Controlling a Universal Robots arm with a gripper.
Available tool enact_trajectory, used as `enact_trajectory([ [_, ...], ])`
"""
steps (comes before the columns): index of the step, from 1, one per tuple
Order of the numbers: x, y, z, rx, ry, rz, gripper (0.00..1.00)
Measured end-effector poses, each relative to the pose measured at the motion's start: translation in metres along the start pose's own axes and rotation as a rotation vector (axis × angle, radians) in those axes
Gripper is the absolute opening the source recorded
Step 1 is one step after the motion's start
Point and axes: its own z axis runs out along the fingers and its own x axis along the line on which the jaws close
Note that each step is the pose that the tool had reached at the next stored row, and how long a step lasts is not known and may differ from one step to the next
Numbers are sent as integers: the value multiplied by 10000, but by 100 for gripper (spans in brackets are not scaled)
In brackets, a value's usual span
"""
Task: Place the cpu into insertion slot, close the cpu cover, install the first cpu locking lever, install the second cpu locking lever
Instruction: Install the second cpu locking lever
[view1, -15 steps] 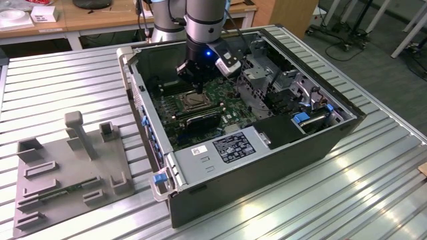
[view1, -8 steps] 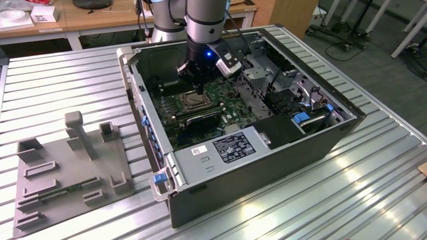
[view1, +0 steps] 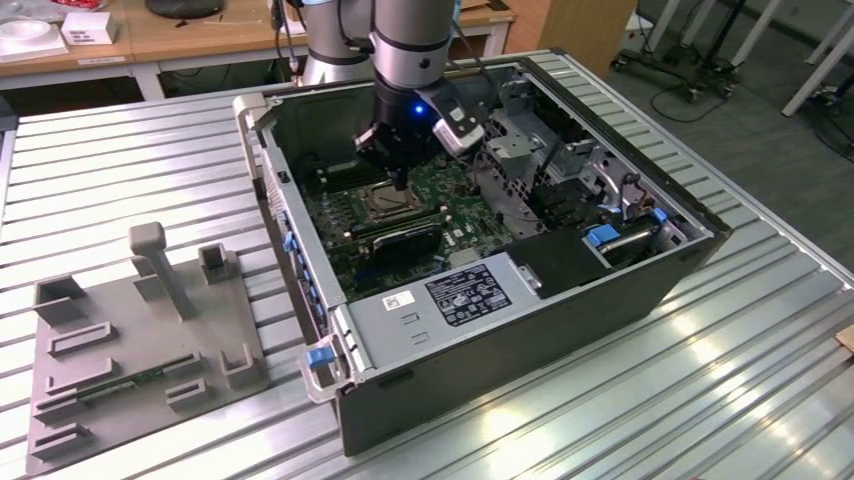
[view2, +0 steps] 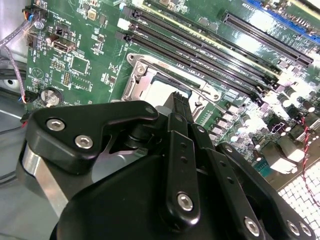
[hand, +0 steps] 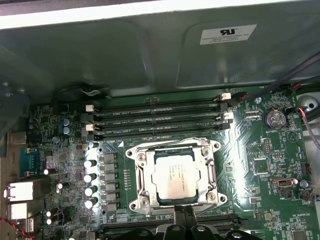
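The cpu (hand: 174, 177), a pale silvery square, lies flat in the insertion slot (hand: 133, 204) on the green motherboard. The cpu cover (hand: 210, 172), a thin metal frame, lies down around it. A wire locking lever (hand: 170, 145) runs along the socket edge next to the memory slots. My gripper (hand: 182, 216) hangs just over the socket's opposite edge, its dark fingers together and nothing between them. In the second wrist view the gripper (view2: 176, 100) stands right at the cpu (view2: 159, 92). In the exterior view the gripper (view1: 396, 182) reaches down into the open computer case above the insertion slot (view1: 388, 206).
Long black memory slots (hand: 157, 120) and a row of capacitors (hand: 90, 182) flank the socket. The case walls (view1: 534, 330) surround the motherboard, with drive bays and cables at the exterior view's right. A grey fixture plate (view1: 134, 340) lies on the ribbed metal table.
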Motion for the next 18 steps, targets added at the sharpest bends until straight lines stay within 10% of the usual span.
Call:
enact_trajectory([
  [18,19,-39,1,0,-2,0,11],
])
